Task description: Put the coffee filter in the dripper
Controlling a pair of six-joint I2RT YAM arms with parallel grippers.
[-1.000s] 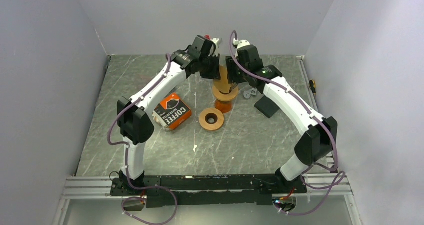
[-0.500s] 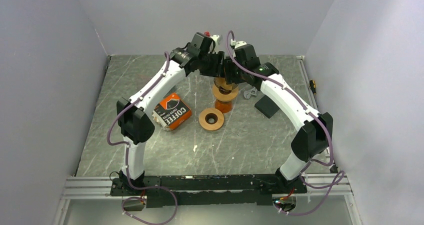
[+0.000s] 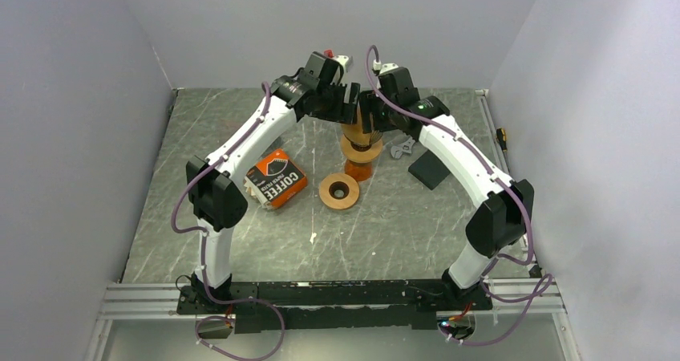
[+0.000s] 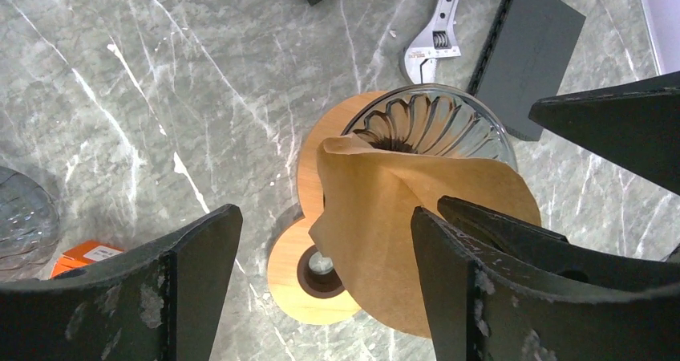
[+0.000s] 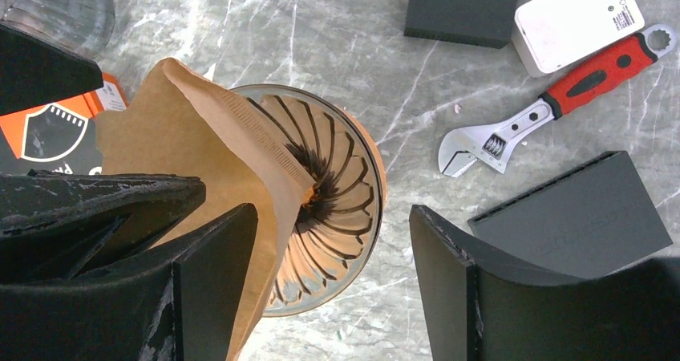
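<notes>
Brown paper filter (image 4: 401, 192) leaning partway into glass dripper (image 5: 330, 241); L gripper (image 4: 322, 217) & R gripper (image 5: 333, 213) jaws both standing wide apart.

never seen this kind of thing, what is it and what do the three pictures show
Two white robot arms are bolted to a table, each ending in a two-finger tool. One picture looks down from above; the other two come from wrist cameras. The left tool and right tool are open over a glass dripper. A paper filter sits partly in it, leaning over the rim; whether a finger presses it is unclear. Nearby lie an orange filter box, a wooden ring, a wrench and dark boxes.
</notes>
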